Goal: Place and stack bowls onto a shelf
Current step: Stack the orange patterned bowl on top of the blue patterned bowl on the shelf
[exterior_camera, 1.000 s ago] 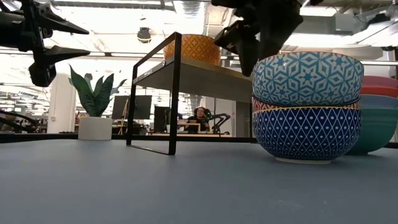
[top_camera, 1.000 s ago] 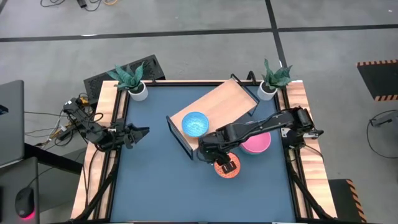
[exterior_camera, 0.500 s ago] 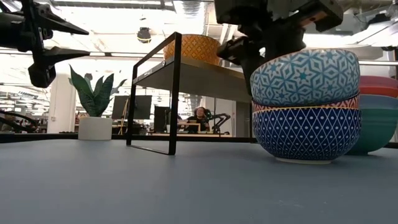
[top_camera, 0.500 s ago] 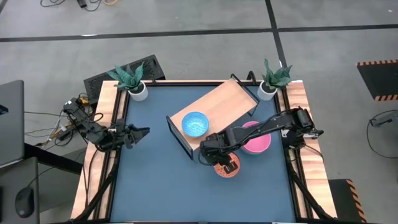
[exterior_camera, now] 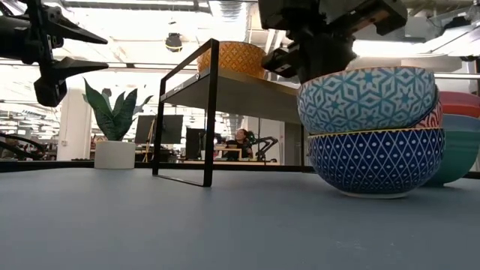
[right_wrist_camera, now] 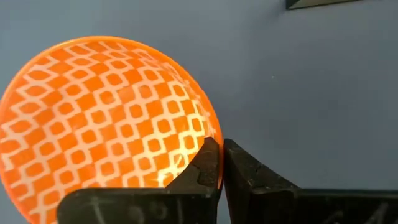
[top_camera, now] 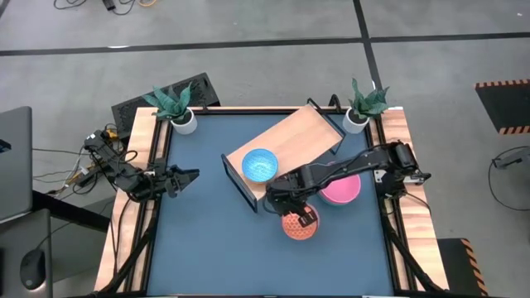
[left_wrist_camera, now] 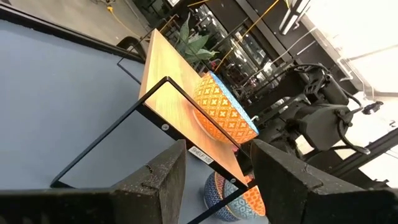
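The right gripper (right_wrist_camera: 221, 163) pinches the top bowl (right_wrist_camera: 106, 124) at its rim; it looks glazed, slippery, breakable. The left gripper (top_camera: 189, 175) waits, fingers apart.

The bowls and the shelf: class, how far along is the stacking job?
Done: one bowl sits on the shelf. In hand: the right gripper pinches the rim of the top bowl of a table stack, tilting it. Left: the blue bowl, pink bowl. The left gripper waits.
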Controlling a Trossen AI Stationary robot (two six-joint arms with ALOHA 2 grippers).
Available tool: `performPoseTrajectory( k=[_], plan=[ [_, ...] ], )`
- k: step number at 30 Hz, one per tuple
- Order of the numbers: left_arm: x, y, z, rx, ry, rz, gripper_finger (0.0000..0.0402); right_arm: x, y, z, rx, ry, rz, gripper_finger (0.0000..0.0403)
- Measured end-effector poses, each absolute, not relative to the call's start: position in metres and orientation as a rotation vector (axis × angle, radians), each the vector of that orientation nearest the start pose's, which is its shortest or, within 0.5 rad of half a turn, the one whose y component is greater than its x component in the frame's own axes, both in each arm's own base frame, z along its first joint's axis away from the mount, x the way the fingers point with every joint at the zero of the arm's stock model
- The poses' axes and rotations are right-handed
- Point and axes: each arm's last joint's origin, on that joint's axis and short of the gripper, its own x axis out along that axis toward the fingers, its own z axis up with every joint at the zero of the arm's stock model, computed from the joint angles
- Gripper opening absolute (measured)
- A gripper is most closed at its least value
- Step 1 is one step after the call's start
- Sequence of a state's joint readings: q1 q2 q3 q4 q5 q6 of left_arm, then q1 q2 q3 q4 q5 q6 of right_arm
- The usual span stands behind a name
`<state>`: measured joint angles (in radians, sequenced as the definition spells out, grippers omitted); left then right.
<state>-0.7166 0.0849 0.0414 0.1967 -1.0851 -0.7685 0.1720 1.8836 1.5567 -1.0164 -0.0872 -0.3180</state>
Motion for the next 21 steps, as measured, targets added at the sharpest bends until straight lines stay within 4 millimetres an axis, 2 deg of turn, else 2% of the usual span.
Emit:
performPoseTrajectory(
  k=[9, 15, 21],
  plan=[
    [0.081, -0.036, 0.187, -0.874, -0.230, 0.318, 0.0165, 0.367, 0.055, 0.269, -0.236, 1.228, 0.377, 0.0028],
    [0.081, -0.036, 0.186, -0.867, -0.225, 0.320, 0.0165, 0.356, 0.045, 0.289, -0.163, 1.194, 0.337, 0.0028],
    [0.081, -0.036, 0.186, -0.867, -0.225, 0.321, 0.0165, 0.334, 0.041, 0.309, -0.067, 1.229, 0.342, 0.0028]
  ],
)
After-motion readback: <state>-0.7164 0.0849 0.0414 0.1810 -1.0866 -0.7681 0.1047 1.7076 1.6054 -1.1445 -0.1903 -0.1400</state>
